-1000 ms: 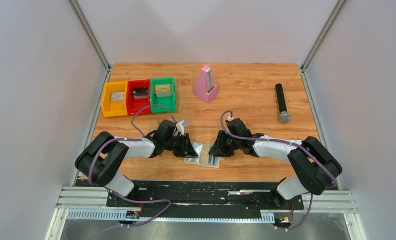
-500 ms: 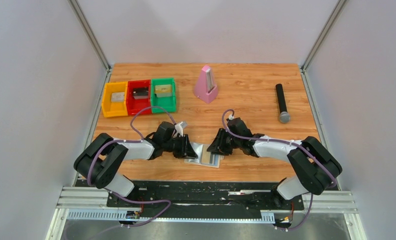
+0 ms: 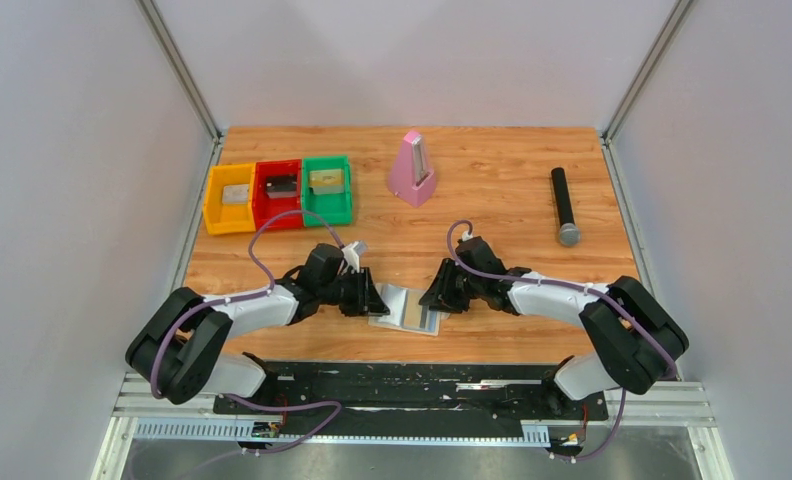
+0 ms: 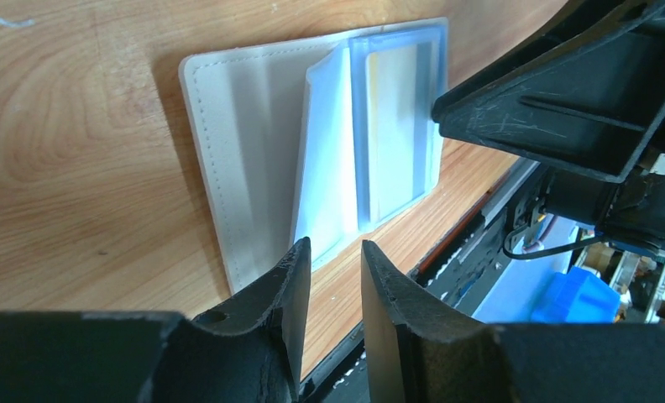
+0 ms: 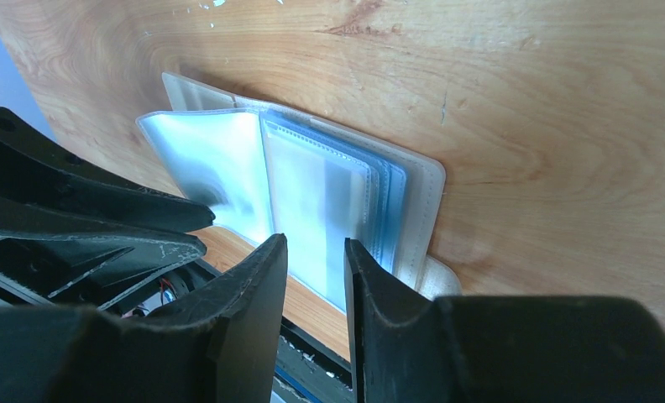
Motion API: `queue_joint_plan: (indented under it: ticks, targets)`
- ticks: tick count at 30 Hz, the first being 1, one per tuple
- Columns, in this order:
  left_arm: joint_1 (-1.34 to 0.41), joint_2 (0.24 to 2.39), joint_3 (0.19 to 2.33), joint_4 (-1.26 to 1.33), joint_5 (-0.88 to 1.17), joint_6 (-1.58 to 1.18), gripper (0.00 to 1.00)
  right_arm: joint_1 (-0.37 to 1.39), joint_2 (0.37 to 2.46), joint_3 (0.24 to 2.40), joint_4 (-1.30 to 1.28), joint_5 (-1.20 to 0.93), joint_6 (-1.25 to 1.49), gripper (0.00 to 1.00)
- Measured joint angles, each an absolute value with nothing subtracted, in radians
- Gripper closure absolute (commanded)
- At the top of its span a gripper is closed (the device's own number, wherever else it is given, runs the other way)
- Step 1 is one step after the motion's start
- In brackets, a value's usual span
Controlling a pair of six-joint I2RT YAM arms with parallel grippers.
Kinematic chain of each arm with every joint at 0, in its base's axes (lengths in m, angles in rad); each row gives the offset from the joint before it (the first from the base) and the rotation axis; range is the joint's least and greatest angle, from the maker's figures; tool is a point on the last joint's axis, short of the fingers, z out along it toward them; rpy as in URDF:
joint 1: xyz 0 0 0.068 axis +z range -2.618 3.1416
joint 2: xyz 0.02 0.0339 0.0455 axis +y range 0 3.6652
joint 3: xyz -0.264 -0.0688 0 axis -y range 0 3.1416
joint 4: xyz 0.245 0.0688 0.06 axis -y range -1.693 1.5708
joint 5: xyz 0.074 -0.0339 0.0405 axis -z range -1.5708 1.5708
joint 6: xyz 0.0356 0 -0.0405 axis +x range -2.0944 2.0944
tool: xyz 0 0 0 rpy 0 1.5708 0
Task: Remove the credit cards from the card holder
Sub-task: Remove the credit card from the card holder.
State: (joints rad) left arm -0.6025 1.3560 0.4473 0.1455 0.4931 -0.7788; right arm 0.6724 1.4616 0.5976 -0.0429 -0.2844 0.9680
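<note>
The card holder (image 3: pixel 405 308) lies open near the table's front edge, between my two grippers. In the left wrist view its cream cover (image 4: pixel 245 143) is spread flat and pale blue sleeves (image 4: pixel 337 168) stand up from it. A yellow-gold credit card (image 4: pixel 394 126) shows inside a sleeve. The dark card is hidden. My left gripper (image 3: pixel 372 297) is at the holder's left edge, its jaws (image 4: pixel 333 256) slightly apart and empty. My right gripper (image 3: pixel 434 296) is at the holder's right edge, also narrowly open (image 5: pixel 315 252) and empty, with the sleeves (image 5: pixel 321 193) just in front of it.
Yellow (image 3: pixel 229 198), red (image 3: pixel 277 193) and green (image 3: pixel 327 189) bins sit at the back left, each with a small item inside. A pink metronome (image 3: pixel 412 170) stands at the back centre and a black microphone (image 3: pixel 564 207) lies at the right. The black base rail (image 3: pixel 412 380) runs along the front.
My left arm's elbow has swung out to the left and lower, and its gripper has drawn back slightly from the holder. The right gripper has barely moved.
</note>
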Motion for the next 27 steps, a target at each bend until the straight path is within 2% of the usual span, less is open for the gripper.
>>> queue_joint_plan:
  ticks: [27]
  targets:
    - [-0.603,1.362,0.427,0.108,0.465,-0.769,0.63,0.726,1.475,0.669,-0.162,-0.183,0.979,0.68]
